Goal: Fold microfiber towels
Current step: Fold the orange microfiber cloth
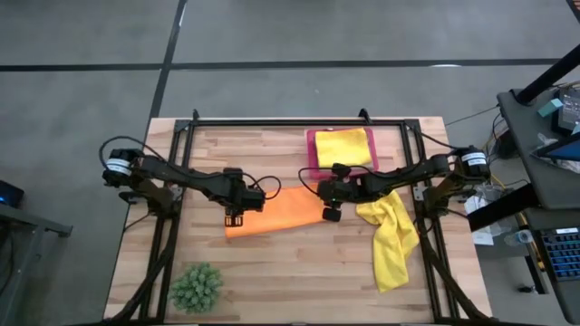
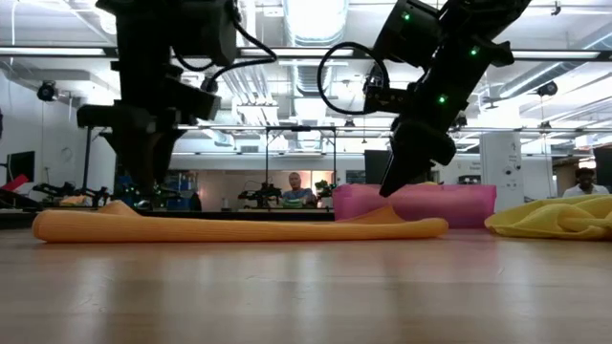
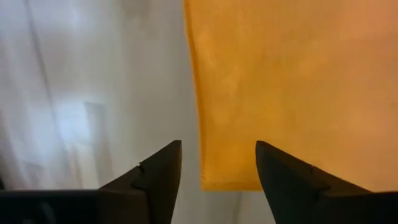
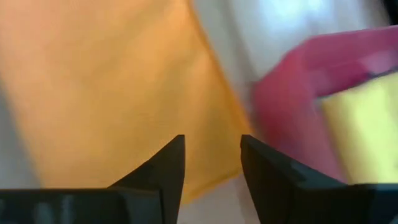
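Table: you have a wooden slatted top with both arms reaching in over its middle
Orange towel: it lies flat and folded at the table's centre, between your two grippers, nothing gripping it
Loose yellow towel: crumpled on the right side, just beside the right arm
Pink tray: at the far edge, with a folded yellow towel lying in it
Plant ball: near the front left corner, well apart from the towels
Left gripper: over the orange towel's left end, jaws parted and empty
Right gripper: over its right end beside the tray, jaws parted, holding nothing
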### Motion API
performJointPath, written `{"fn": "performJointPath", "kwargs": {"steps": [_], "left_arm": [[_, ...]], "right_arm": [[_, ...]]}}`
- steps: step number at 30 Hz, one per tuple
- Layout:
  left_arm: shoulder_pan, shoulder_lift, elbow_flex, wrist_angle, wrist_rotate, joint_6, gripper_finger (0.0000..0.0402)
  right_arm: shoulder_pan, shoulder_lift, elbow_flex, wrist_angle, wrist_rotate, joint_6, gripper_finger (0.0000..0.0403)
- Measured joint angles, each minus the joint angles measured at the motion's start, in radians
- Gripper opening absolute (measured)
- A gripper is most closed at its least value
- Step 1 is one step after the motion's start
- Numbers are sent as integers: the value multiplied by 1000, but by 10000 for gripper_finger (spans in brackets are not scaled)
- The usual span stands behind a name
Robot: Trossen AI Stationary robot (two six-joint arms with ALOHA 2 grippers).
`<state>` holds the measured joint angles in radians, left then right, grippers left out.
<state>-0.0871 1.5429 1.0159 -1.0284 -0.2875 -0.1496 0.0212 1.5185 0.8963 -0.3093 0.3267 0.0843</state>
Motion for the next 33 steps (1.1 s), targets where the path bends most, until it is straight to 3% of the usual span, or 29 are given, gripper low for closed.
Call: {"fn": "performJointPath", "kwargs": {"steps": [5, 15, 24, 33], "left_arm": [[-2, -8, -47, 5, 40, -56, 151], [-2, -1, -194, 131, 53, -115, 92], [-2, -1, -226, 120, 25, -135, 77], [-5, -8, -132, 70, 21, -134, 77]], "right_arm": [[3, 6, -1, 5, -120, 39, 108], [23, 67, -28, 62, -128, 54, 15], [23, 117, -31, 53, -121, 74, 9], [24, 12, -20, -16, -126, 165, 9]]}}
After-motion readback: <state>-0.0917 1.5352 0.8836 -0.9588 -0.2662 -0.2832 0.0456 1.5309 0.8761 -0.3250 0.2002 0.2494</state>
